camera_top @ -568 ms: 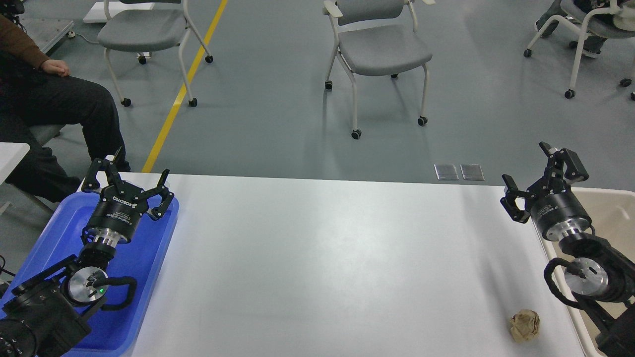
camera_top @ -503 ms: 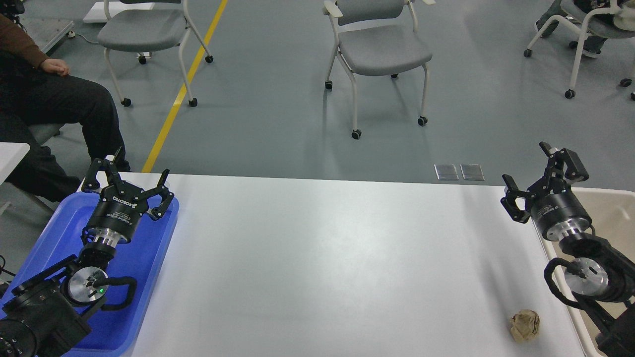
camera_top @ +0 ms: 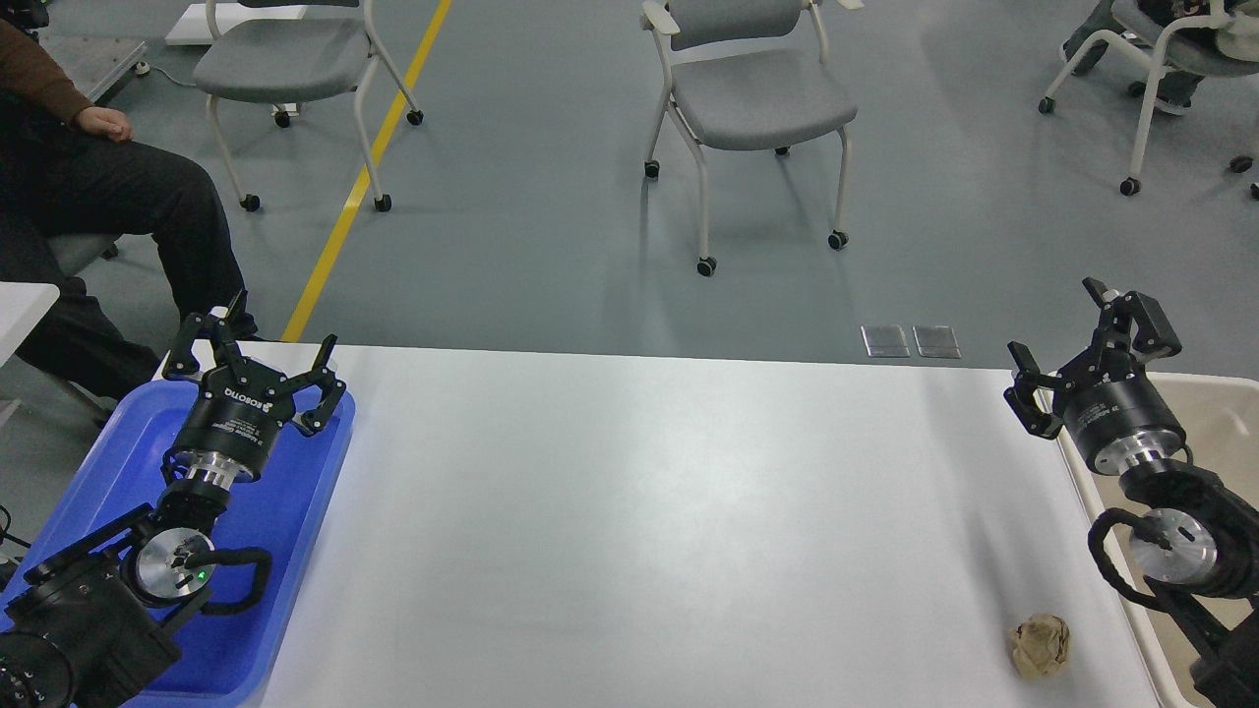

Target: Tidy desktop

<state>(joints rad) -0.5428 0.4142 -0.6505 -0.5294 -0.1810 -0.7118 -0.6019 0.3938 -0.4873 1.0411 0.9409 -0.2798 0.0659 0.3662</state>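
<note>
White desktop (camera_top: 649, 511), long axis left to right, crumpled paper ball (camera_top: 1040, 645) near right corner.

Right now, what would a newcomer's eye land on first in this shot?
The lone crumpled brown paper ball near the front right corner of the big white desktop. Next, the bright blue tray at the left edge, with the open left gripper above it, and the open right gripper over the beige bin.

Desktop (camera_top: 669, 511): large white rectangular tabletop, corners rounded, surface smooth and faintly glossy with a soft central sheen; lies flat and level, spanning most of the view's width; far edge borders grey floor.
</note>
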